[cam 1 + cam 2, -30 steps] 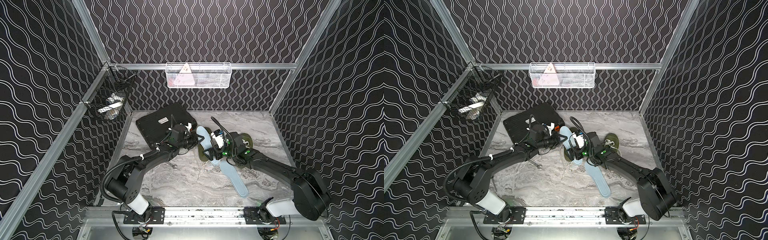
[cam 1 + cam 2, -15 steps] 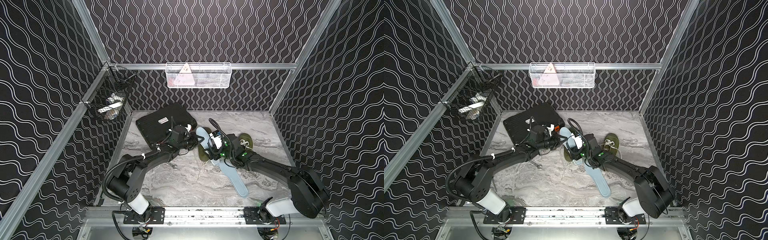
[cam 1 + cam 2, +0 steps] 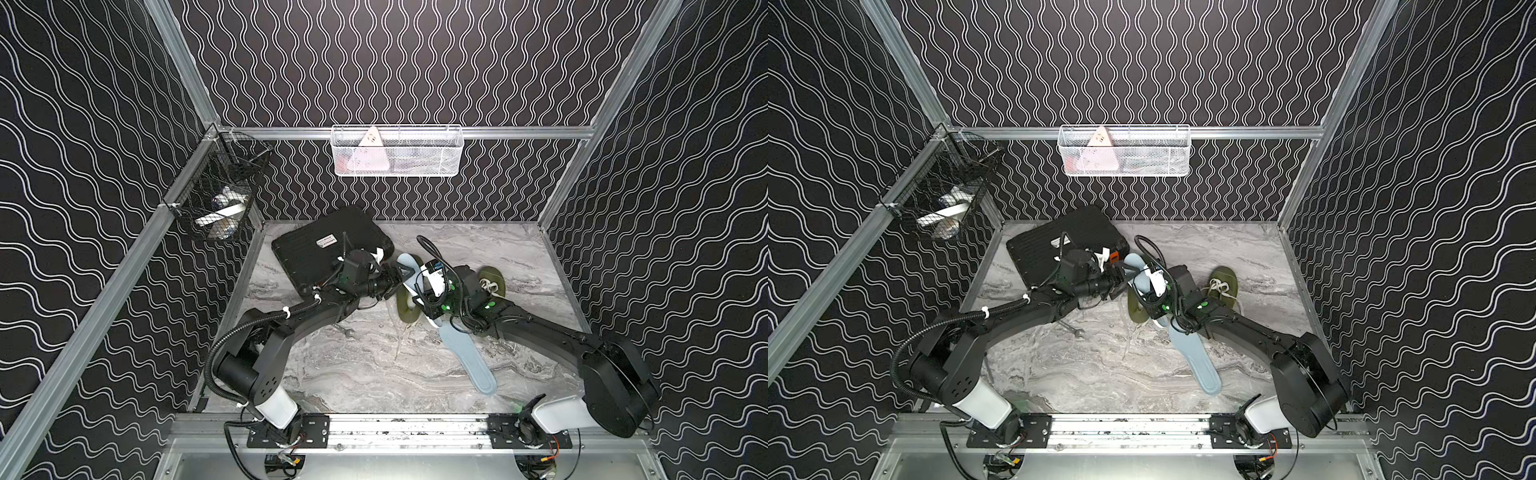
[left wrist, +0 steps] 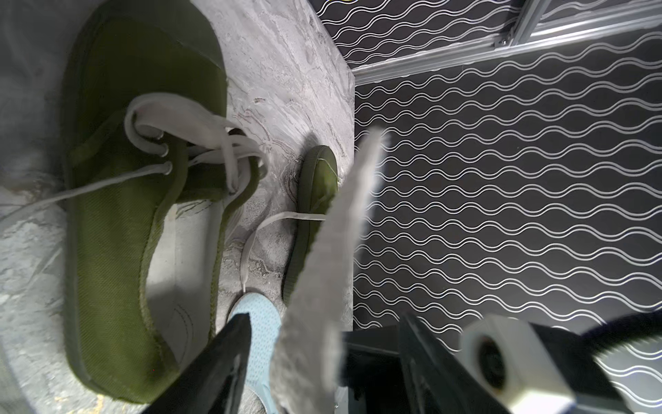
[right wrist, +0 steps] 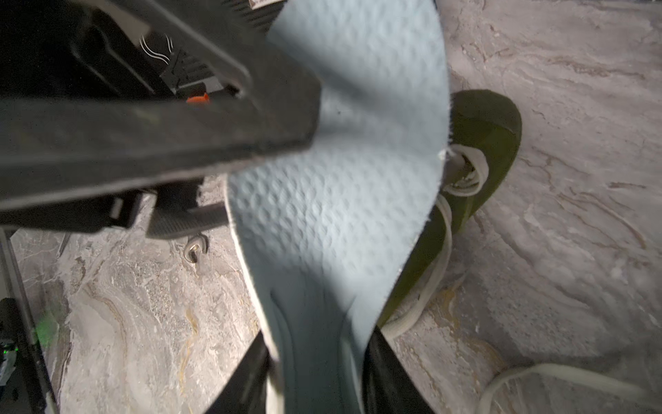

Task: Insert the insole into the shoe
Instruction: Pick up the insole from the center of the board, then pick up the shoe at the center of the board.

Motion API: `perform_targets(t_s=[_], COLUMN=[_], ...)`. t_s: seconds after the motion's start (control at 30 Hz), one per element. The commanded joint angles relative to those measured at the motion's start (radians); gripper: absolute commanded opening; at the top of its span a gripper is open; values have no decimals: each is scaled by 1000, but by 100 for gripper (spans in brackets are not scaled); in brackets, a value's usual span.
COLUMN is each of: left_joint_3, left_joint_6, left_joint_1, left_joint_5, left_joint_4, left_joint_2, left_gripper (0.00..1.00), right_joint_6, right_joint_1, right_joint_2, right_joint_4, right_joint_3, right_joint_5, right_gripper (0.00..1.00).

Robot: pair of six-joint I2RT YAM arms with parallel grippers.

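Showing the insole [image 5: 340,215] clamped across its width in the right jaws, loose between the parted left jaws, above the shoe [image 4: 118,233]; bowed thus, it may spring free or snag the laces [image 4: 211,139].

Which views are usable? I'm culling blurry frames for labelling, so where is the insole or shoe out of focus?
Left wrist: held insole, close to the lens, smears grey; olive shoe fairly sharp. Right wrist: held insole soft, dimples readable. Both top views: sharp, evenly lit.
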Motion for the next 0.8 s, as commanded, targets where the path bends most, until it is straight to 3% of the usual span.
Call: perform_targets(t_s=[0.0, 0.17, 0.33, 0.47, 0.77], left_joint_3=[82, 285, 419, 421, 300], left_joint_6=[192, 583, 901, 1107, 1478], left_joint_1=[6, 6, -4, -22, -48], left_joint_5=[-35, -191, -329, -394, -295], left_joint_4=[-183, -591, -798, -789, -557], left_joint_2=[-22, -3, 48, 49, 25], left_gripper=[70, 70, 67, 64, 57], right_joint_6=[36, 48, 47, 47, 57], right_joint_1=[-13, -58, -112, -168, -238], right_joint_2=[-19, -63, -94, -108, -84], right_joint_4=[-120, -245, -342, -385, -421], right_joint_3=[35, 60, 71, 74, 96], right_joint_5=[57, 84, 101, 68, 0], right_gripper=[39, 39, 39, 39, 38])
